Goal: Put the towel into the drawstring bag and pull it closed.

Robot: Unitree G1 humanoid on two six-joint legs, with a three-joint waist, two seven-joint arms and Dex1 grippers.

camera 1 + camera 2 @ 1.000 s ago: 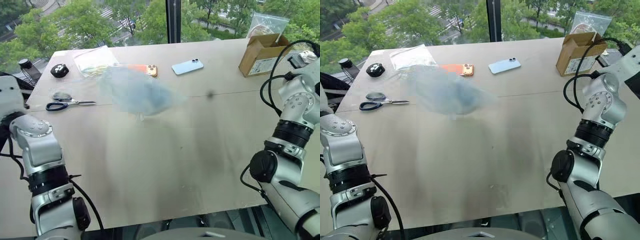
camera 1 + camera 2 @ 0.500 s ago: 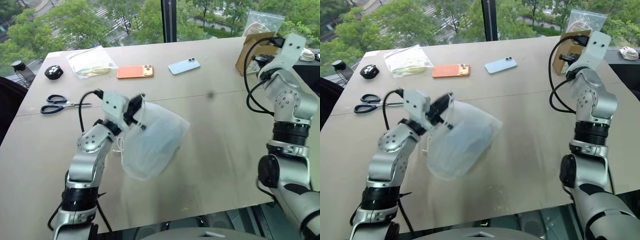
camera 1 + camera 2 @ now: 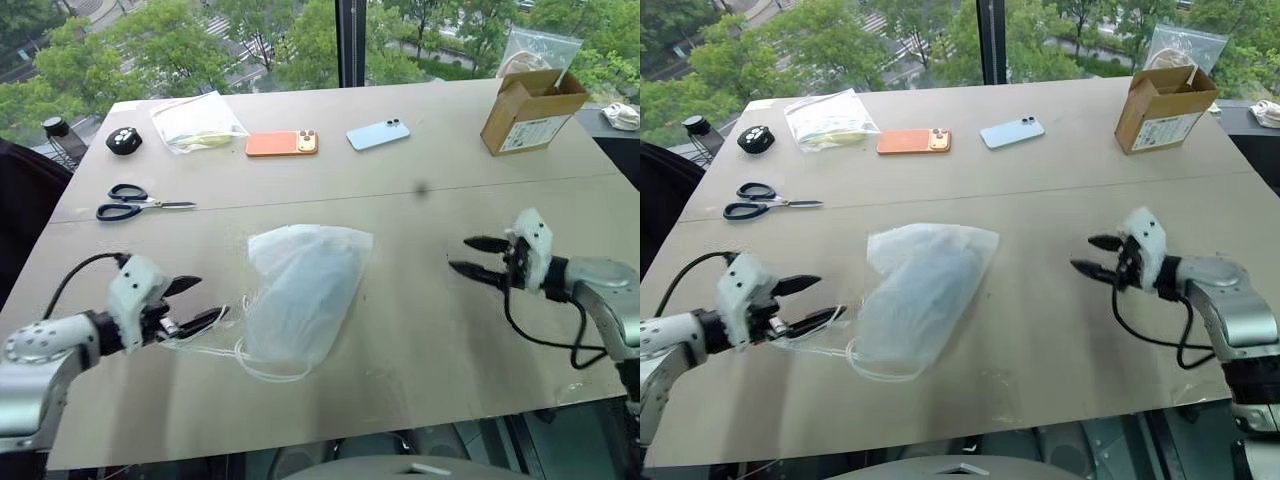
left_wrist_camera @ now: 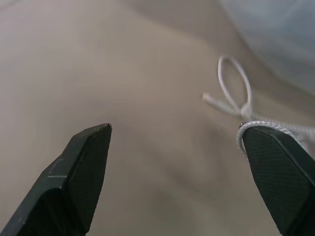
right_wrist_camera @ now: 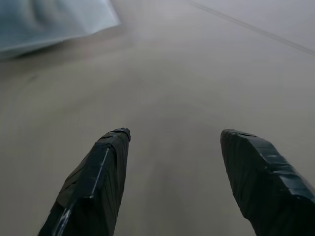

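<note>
The drawstring bag [image 3: 305,290], thin and white, lies on the tan table [image 3: 430,340] near the middle, with its mouth toward my left arm. A pale blue mass, the towel [image 3: 925,285], shows faintly through the fabric. White cords [image 3: 255,362] trail from the mouth toward my left gripper [image 3: 210,298], which stands open just left of the bag. In the left wrist view a loop of cord [image 4: 258,126] rests over one fingertip [image 4: 275,162]. My right gripper [image 3: 460,253] hovers open to the right of the bag, pointing at it, with nothing between its fingers [image 5: 98,177].
Along the far side lie scissors [image 3: 140,205], a black round object [image 3: 121,140], a clear zip bag [image 3: 195,122], an orange phone [image 3: 282,144] and a light blue phone [image 3: 378,133]. A cardboard box [image 3: 530,110] stands at the far right. Windows lie beyond the far edge.
The bag, held up by my left gripper half a second ago, now lies on the table. The left gripper has opened and dropped back left. My right arm swung down low and opened.
</note>
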